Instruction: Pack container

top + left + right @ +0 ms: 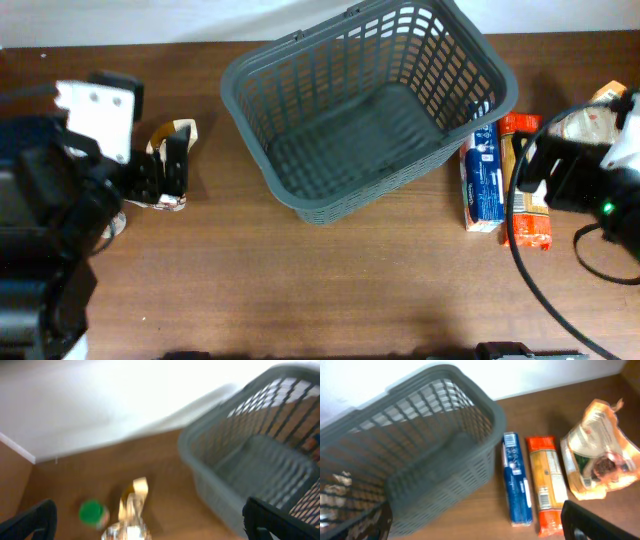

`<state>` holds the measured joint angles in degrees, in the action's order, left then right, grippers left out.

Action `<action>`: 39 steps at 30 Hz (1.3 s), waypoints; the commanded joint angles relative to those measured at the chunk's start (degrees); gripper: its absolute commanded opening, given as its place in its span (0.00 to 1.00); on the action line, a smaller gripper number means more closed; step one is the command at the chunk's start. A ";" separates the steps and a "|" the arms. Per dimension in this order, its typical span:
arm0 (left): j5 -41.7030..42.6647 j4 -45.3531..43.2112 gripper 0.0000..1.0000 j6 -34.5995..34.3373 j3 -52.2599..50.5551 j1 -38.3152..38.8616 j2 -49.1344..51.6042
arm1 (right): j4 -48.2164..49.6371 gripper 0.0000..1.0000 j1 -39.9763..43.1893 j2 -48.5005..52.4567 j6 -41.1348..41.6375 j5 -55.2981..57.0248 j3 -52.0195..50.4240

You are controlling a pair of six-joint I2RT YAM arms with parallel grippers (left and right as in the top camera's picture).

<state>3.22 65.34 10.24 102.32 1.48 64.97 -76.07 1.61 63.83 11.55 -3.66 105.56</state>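
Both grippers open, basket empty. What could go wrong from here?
1. The blue box lies close to the basket wall, so a finger of the right gripper may hit the basket.
2. In the overhead view the right arm's cable crosses the orange pack and could drag it.
3. The left gripper is above a crumpled pouch beside a green-topped item, which it might knock.

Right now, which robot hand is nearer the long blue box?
Right. The right gripper is high above the table, to the right of the long blue box; the left gripper is beyond the dark grey plastic basket.
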 commanded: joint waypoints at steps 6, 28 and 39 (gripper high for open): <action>18.47 1.09 0.49 4.13 6.82 0.00 2.75 | -1.27 0.55 0.28 8.76 1.14 -12.50 10.99; 3.91 21.90 0.02 2.14 5.73 45.72 16.35 | 3.41 0.04 0.28 36.02 2.40 -12.46 10.97; 3.08 19.06 0.02 3.63 -6.71 46.73 22.64 | 2.91 0.04 0.28 38.99 2.19 -12.44 10.69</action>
<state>7.18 86.56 12.67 98.63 48.12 87.07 -72.82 1.63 102.59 13.67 -15.38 116.11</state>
